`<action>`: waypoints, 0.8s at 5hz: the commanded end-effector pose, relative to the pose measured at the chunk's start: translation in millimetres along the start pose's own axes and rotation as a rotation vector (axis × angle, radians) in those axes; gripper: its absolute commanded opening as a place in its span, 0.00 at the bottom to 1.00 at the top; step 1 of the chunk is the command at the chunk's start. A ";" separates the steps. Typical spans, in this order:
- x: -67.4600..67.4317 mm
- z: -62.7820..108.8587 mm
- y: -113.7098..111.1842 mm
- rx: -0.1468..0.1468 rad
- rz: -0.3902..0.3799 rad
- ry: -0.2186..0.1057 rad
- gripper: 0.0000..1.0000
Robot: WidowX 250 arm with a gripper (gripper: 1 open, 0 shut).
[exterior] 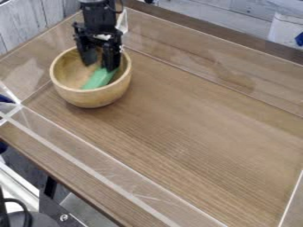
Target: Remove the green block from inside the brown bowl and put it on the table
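Broad wood-grain table [201, 133] walled by clear acrylic, bare from centre out to three and six o'clock. At about ten o'clock of the frame, the brown bowl [73, 93], upright, near the left wall and the far wall but apart from both. Reaching inside past its far rim, at the bowl's one o'clock, the gripper [99, 62], pointing steeply down with jaws spread wide and nothing between them. Inside the bowl, toward its three o'clock side, the green block [104, 78], leaning along the inner wall, upper end just under the fingertips; touching or not, hard to tell at this size.

Step in hand, by the look of it: reaching down to the block, grasp not yet made. Next move calls for straddling the block's narrow width, closing, lifting clear of the thick rim, then carrying toward four o'clock, where open tabletop lies. Tight spots: bowl wall beside the near finger, acrylic wall behind.
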State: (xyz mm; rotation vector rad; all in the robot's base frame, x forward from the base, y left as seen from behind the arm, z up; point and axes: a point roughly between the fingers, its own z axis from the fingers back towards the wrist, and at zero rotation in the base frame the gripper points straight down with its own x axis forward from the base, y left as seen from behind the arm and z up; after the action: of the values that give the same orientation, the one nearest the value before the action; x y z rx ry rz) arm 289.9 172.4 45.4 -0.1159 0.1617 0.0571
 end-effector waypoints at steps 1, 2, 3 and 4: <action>4.8 12.3 4.2 0.029 0.001 -0.040 0.00; 5.7 10.0 4.4 0.030 0.003 -0.039 0.00; 5.3 12.1 3.3 0.031 0.004 -0.045 0.00; 5.0 14.2 2.1 0.032 0.005 -0.052 0.00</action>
State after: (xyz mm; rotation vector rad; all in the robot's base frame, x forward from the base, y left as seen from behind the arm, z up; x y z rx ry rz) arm 291.1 173.1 40.3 -0.1117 0.1624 0.0638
